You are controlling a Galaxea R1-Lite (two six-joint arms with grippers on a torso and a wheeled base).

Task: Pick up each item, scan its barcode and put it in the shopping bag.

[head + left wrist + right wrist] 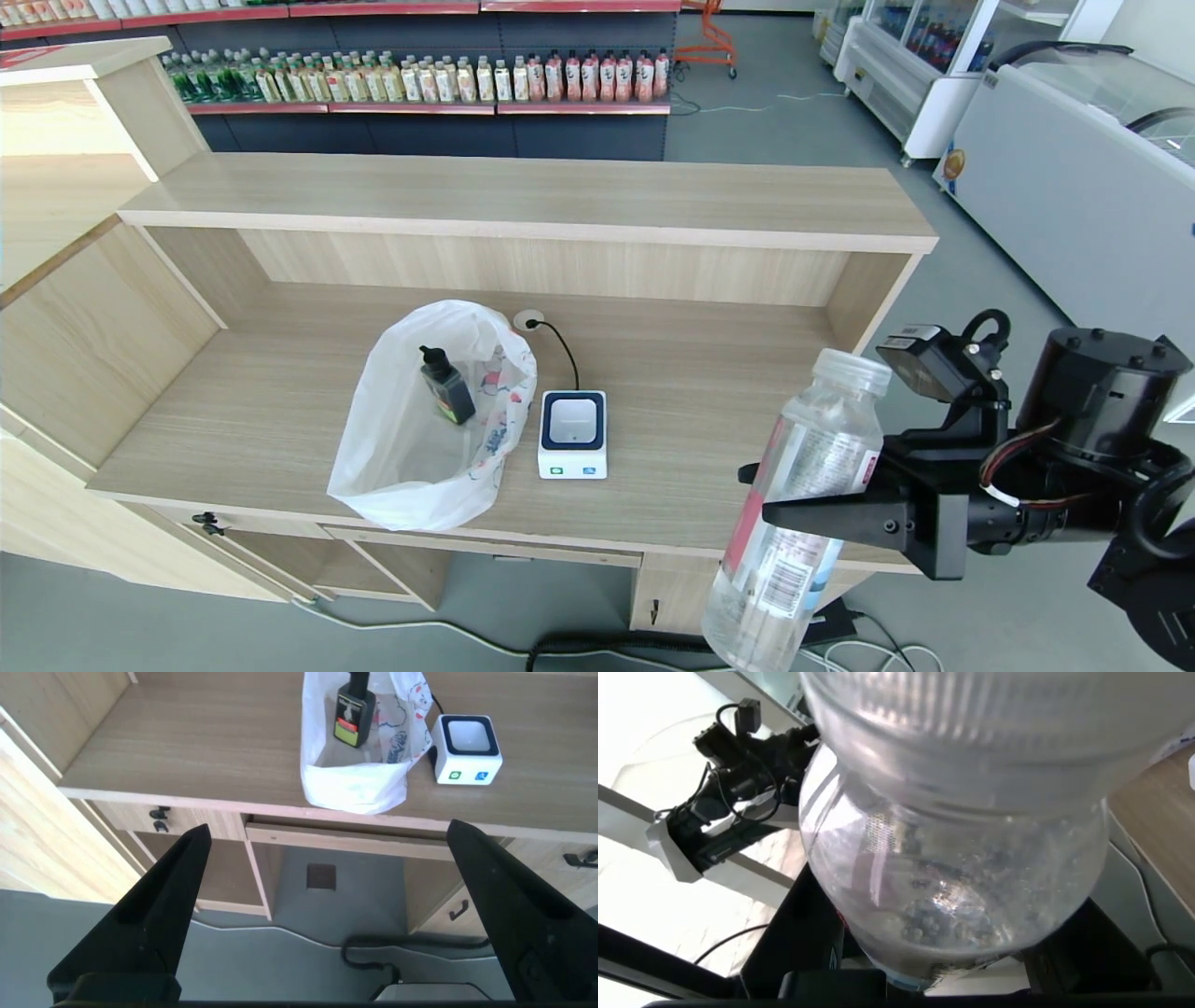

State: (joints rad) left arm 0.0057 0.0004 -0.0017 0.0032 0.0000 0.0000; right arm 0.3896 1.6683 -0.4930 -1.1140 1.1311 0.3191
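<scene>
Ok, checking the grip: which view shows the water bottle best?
The head view: the whole water bottle, tilted, barcode showing, held in the right gripper. The right wrist view gives its clear body close up; the left wrist view faces the counter.

Bright, even light falls over the counter [523, 196]. Shadows beside the bag [411, 467] and scanner [572, 434] are faint and soft. The head view's upper right corner is washed out, and straight edges bow toward its borders. In the right wrist view the bottle [952, 887] is backlit against blown-out white, with glints on its wall. The left wrist view darkens under the counter.
</scene>
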